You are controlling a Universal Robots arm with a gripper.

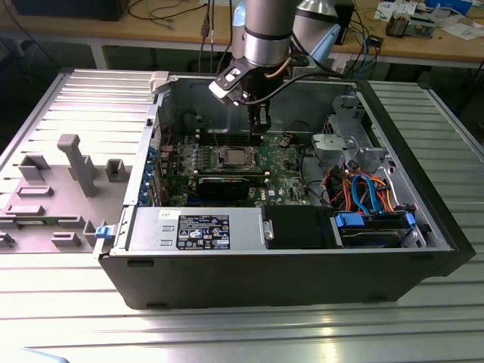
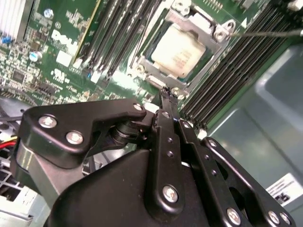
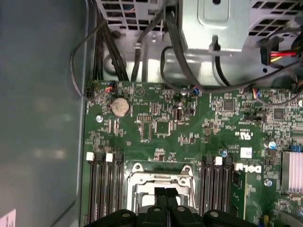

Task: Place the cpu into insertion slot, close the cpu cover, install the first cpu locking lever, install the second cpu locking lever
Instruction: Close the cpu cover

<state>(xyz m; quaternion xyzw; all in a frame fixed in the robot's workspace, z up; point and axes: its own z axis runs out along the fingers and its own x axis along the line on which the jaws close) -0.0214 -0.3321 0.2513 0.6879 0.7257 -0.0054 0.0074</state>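
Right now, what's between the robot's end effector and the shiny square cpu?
In the second wrist view, the near grey edge of the cpu cover lies between the end effector and the cpu.

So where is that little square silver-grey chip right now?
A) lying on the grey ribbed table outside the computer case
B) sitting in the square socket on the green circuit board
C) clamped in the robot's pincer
B: in the second wrist view the small square silver-grey chip lies flat, seated on the green circuit board and framed by the thin grey metal cover plate.
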